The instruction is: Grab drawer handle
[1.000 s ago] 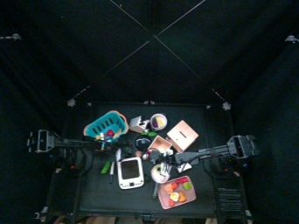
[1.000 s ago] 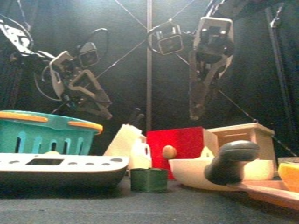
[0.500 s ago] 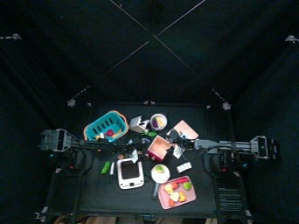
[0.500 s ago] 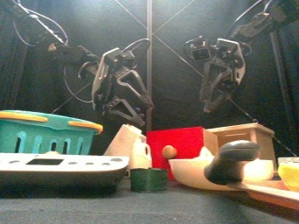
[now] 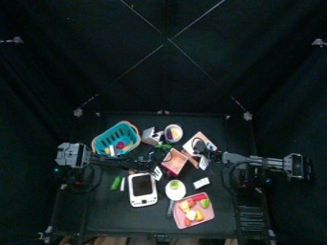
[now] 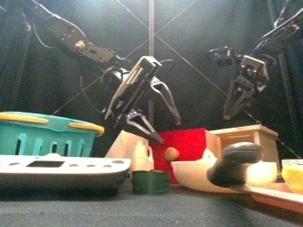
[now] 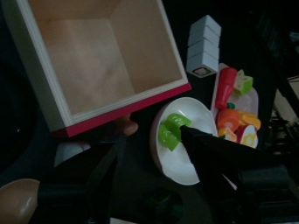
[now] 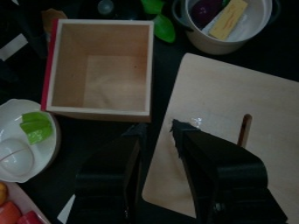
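Note:
The light wooden drawer box (image 6: 245, 139) stands at the right of the middle (image 5: 200, 144). In the right wrist view its flat top (image 8: 233, 122) shows a thin dark slot (image 8: 244, 131) near one edge. My right gripper (image 8: 155, 133) hangs open above that top, apart from the slot; it also shows in the front view (image 6: 243, 97) above the box. My left gripper (image 6: 144, 117) is open and empty, low over the red open box (image 6: 180, 142). The left wrist view (image 7: 158, 162) looks into that box (image 7: 100, 66).
A teal basket (image 6: 48, 133) stands at the back left, with a white calculator-like device (image 6: 59, 168) in front of it. A green cup (image 6: 151, 182) and a dark grey object (image 6: 236, 164) are in front. A white bowl with green food (image 7: 193, 144) and a tray of food (image 5: 193, 209) lie near.
The left arm has reached in toward the middle. The left gripper has come down over the red box. The right gripper has moved right and lower, over the wooden drawer box.

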Controlling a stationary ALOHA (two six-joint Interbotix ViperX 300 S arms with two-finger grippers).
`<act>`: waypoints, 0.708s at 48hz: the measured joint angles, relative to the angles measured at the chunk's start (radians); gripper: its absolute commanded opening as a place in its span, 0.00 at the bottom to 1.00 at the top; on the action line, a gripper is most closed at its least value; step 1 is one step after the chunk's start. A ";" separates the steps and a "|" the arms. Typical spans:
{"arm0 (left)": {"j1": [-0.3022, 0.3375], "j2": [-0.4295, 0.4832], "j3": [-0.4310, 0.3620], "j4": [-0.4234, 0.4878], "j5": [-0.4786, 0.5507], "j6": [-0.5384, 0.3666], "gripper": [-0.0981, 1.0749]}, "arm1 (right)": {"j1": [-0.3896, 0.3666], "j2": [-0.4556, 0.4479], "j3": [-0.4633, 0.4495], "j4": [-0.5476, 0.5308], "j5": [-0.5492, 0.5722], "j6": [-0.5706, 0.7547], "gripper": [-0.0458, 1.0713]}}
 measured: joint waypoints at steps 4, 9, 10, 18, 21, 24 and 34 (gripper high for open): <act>0.002 0.011 -0.017 -0.003 0.031 0.000 0.85 | -0.005 -0.008 0.008 -0.003 0.000 0.000 0.68; 0.006 0.031 -0.037 -0.005 0.064 0.000 0.85 | -0.005 -0.015 0.015 -0.005 0.000 0.000 0.68; 0.008 0.037 -0.041 -0.005 0.071 0.002 0.85 | -0.005 -0.015 0.017 -0.006 0.000 0.000 0.68; 0.015 0.074 -0.063 -0.005 0.110 0.002 0.85 | -0.006 -0.020 0.029 -0.006 0.003 0.000 0.68; 0.017 0.084 -0.078 -0.005 0.114 0.002 0.85 | -0.005 -0.023 0.037 -0.006 0.008 0.000 0.68; 0.018 0.092 -0.094 -0.005 0.117 0.000 0.85 | -0.006 -0.031 0.041 -0.006 0.015 0.000 0.68; 0.020 0.117 -0.115 -0.006 0.121 -0.002 0.84 | -0.006 -0.069 0.049 -0.009 0.020 0.000 0.68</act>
